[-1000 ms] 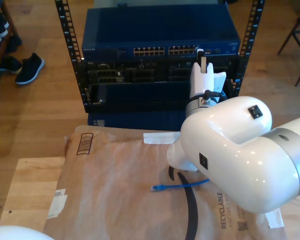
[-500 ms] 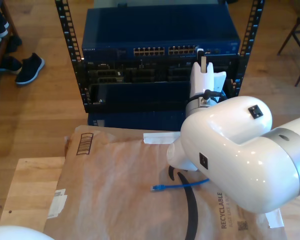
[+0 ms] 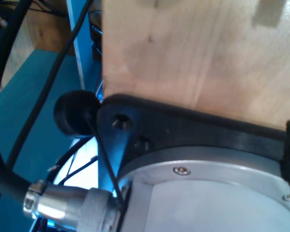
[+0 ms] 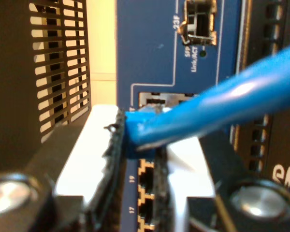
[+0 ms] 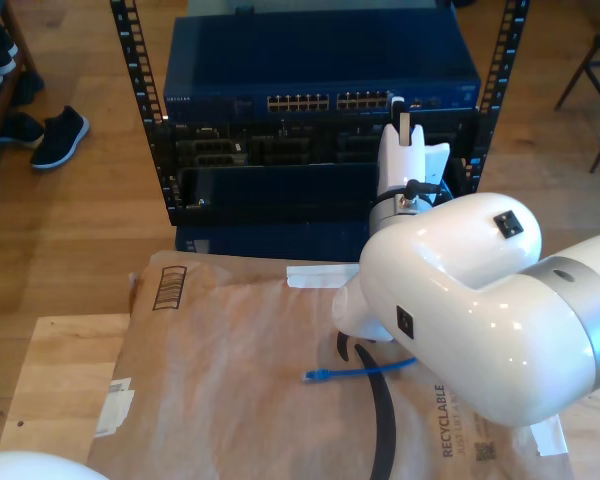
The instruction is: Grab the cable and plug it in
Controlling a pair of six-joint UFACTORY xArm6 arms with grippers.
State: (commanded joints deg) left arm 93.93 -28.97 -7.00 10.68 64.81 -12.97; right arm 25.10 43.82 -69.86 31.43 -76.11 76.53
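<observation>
Step in hand: insertion. My second gripper (image 4: 145, 159) is pinching the blue Ethernet cable (image 4: 222, 104), plug end just ahead at the switch ports (image 4: 147, 181). Next: aligning, pushing straight in. My first gripper's state: cannot tell.

The thin bright-blue cable (image 4: 217, 108) runs between white finger pads edged in black (image 4: 99, 145), in front of a dark navy switch panel (image 4: 150, 53) printed with small white numerals and lines, beside a black grille (image 4: 58, 63) patterned with rows of slots. In the exterior view the same blue cable (image 5: 365, 370) lies on tan brown paper (image 5: 230, 370) stamped with dark lettering and a barcode, under a glossy white arm (image 5: 470, 310) with a grey band. A pale wooden board (image 3: 193, 53) sits over what seems a black bracket (image 3: 183, 130) and silver metal.
</observation>
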